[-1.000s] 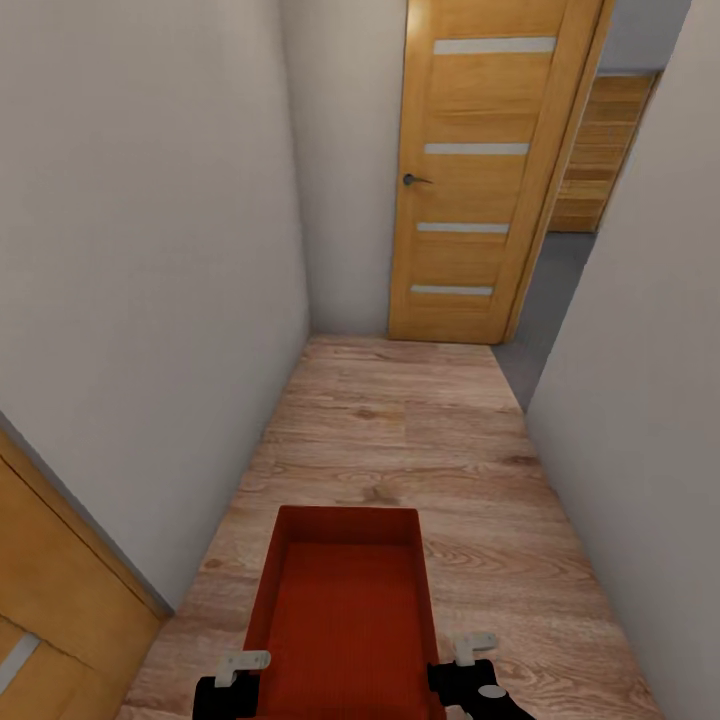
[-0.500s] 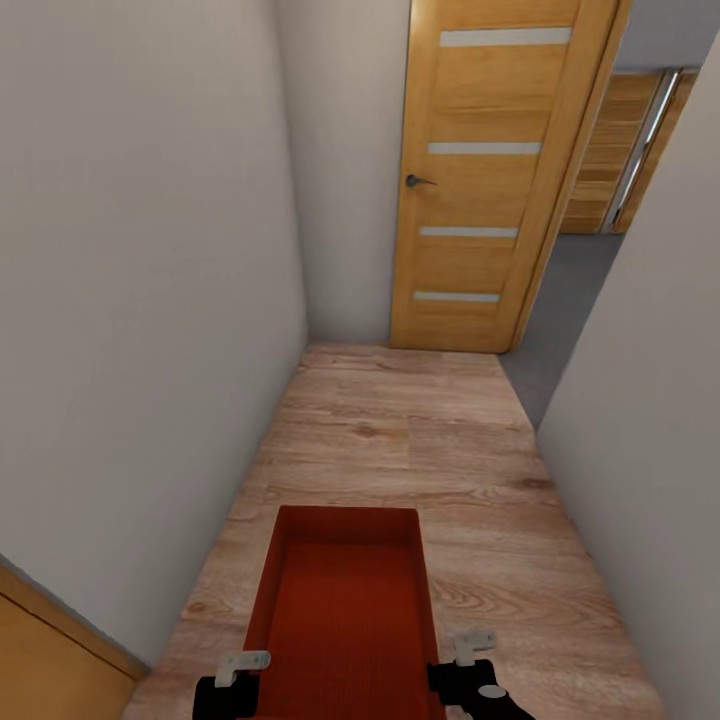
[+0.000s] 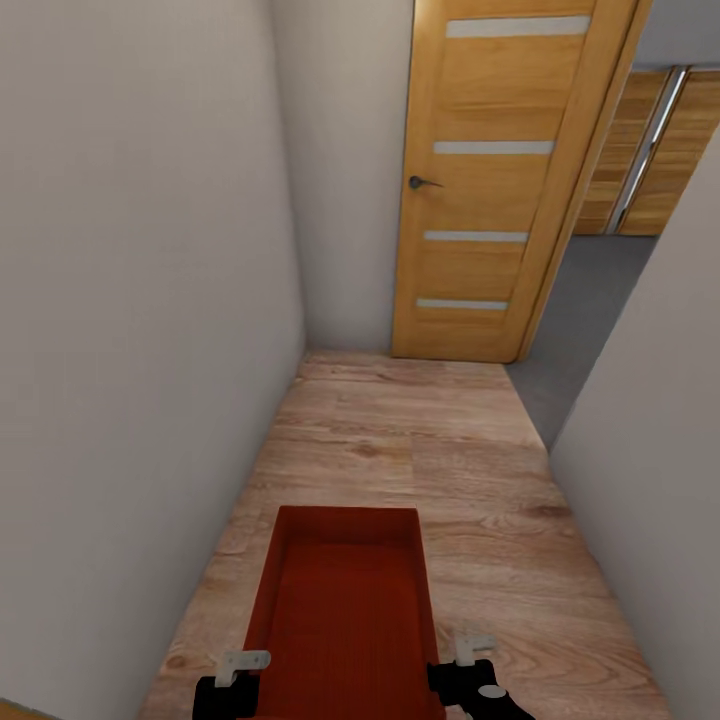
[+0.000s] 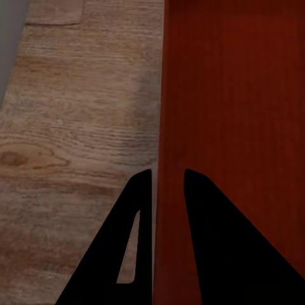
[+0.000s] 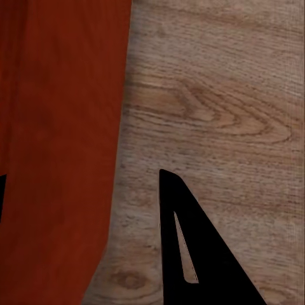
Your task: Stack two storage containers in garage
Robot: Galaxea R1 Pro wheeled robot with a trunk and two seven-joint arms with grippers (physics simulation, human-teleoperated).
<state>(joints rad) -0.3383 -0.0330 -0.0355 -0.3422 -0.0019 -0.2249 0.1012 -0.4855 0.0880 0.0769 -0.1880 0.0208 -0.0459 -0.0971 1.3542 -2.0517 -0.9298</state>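
Filling the lower middle of the head view, a storage container [image 3: 345, 610] is carried above the wood-plank floor [image 3: 440, 470] of a narrow corridor. It is an orange-red rectangular tub, shallow and topless, with walls that flare outward toward the rim and fine ribbing across its inside bottom. Its long axis runs straight away from the robot, the far short wall facing an open wooden door [image 3: 490, 180] at the corridor's end. No second tub sits nested inside it.

The left tool [image 3: 243, 663] sits at the container's near left side. In the left wrist view, the left tool [image 4: 168, 184] has its two dark fingers close together with the container's wall [image 4: 222, 95] running up between them, so it appears to be pinching that wall. The right tool [image 3: 472, 648] sits at the near right side. In the right wrist view, one dark finger [image 5: 190, 248] lies outside the red wall [image 5: 57, 127], over the planks, and a sliver of the other shows on the inner side, so the wall passes between them; how tightly they press cannot be told.

Pale walls [image 3: 140, 300] flank the corridor, and grey flooring [image 3: 590, 300] begins to the right of the door.
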